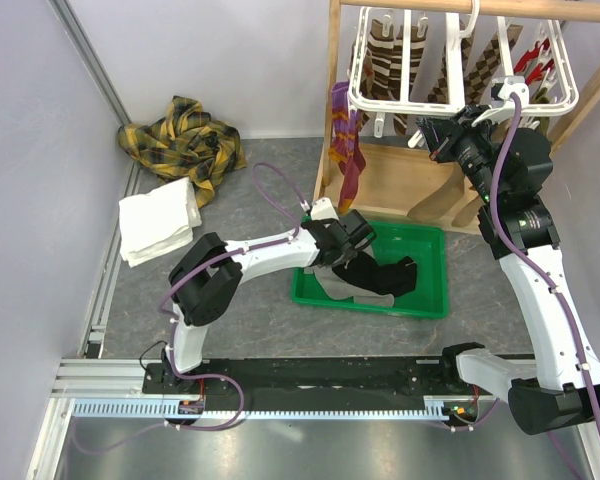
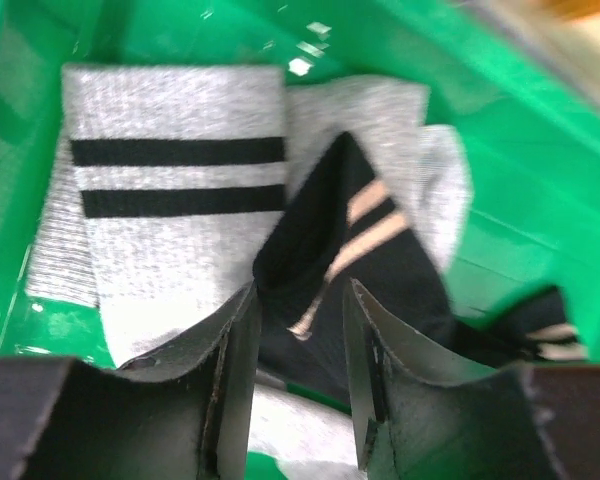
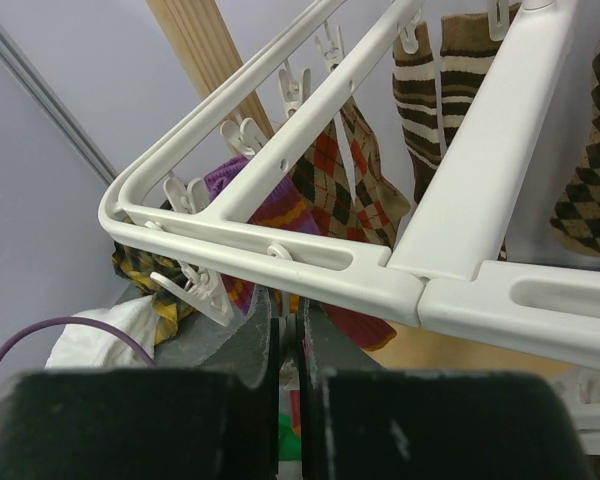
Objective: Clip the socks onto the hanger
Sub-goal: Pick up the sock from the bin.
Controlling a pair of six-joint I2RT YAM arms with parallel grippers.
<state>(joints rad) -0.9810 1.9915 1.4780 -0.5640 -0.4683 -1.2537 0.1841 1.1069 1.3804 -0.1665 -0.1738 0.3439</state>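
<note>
— While the right arm sits up by the hanger [image 3: 460, 200], what is the left one on?

— The pick, I'd judge. The left arm's fingers [image 2: 232, 380] are down in the green bin [image 1: 432, 292] on the desk [image 1: 280, 332]. They are closing on a raised fold of the black sock [image 2: 380, 270], which lies across a grey sock [image 2: 170, 130].

— How do the arms stand?

— The left reaches forward and low, wrist tipped into the bin. The right is raised high, and the right arm's fingers [image 3: 225, 350] are pressed together with nothing seen between them. They sit just under the frame's front bar, near a free clip [image 3: 202, 285].

— Next?

— Probably lifting the sock clear without dragging its neighbour, then bringing its cuff up to that clip.
</note>
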